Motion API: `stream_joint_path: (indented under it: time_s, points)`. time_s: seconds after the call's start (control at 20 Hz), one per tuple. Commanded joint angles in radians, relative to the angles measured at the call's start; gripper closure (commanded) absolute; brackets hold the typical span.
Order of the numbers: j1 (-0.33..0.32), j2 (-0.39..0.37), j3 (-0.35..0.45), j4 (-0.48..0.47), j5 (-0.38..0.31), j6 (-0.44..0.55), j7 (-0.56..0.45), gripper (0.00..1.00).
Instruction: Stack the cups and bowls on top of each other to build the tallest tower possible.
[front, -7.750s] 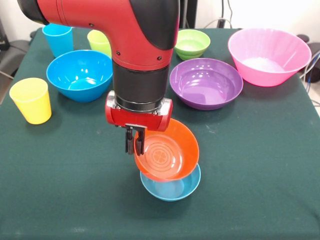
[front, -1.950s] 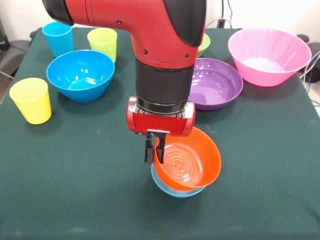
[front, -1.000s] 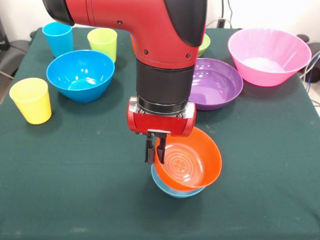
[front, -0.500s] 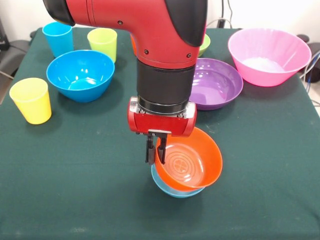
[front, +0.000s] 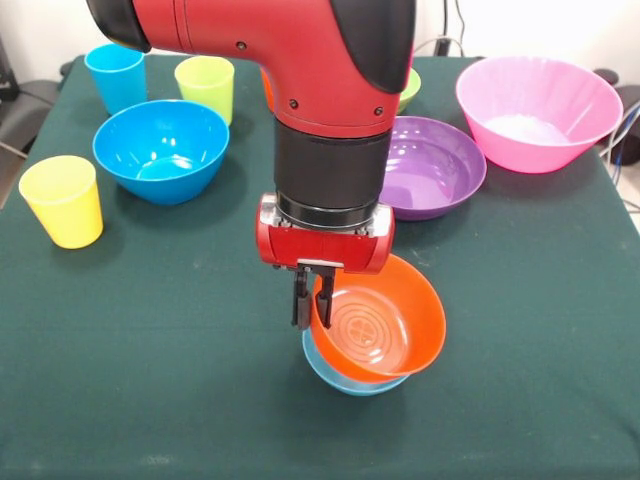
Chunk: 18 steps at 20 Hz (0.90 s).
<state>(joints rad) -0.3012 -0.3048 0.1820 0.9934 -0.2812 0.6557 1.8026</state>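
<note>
**Q:** You've got the gripper (front: 311, 308) pinched on the near-left rim of the orange bowl (front: 378, 325), right? How do you finish this one cleanly?

**A:** Yep, fingers look clamped on that rim, one inside and one outside. The bowl sits tilted over the light-blue bowl (front: 345, 380), which peeks out underneath at the front-left, so it's offset a bit to the right. My take: nudge it until the two rims line up, lower it until the orange one seats level, then let go and lift straight up so you don't drag it sideways. A crooked base will hurt you later when the cups go on.

**Q:** Where's everything else?

**A:** All on the green tablecloth (front: 150, 380). Yellow cup (front: 63, 200) at the left edge, deep blue bowl (front: 160, 150) behind it, blue cup (front: 116, 76) and lime green cup (front: 205, 86) at the back. Purple bowl (front: 435, 165) and big pink bowl (front: 538, 110) to the right. The green bowl (front: 409, 87) is mostly hidden by the arm.

**Q:** Any logos or text?

**A:** None you can read.
</note>
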Motion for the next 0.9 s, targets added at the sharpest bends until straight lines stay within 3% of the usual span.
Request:
stream_joint_path:
  time_s: [0.05,0.75,0.8,0.9]
  points:
    - [0.023,0.012,0.051,0.062,-0.048,0.018,-0.081,1.0]
    - [0.019,0.011,0.058,0.064,-0.059,-0.007,-0.099,1.0]
    - [0.015,0.01,0.064,0.069,-0.061,-0.02,-0.106,0.0]
    - [0.016,0.01,0.063,0.068,-0.063,-0.024,-0.104,0.0]
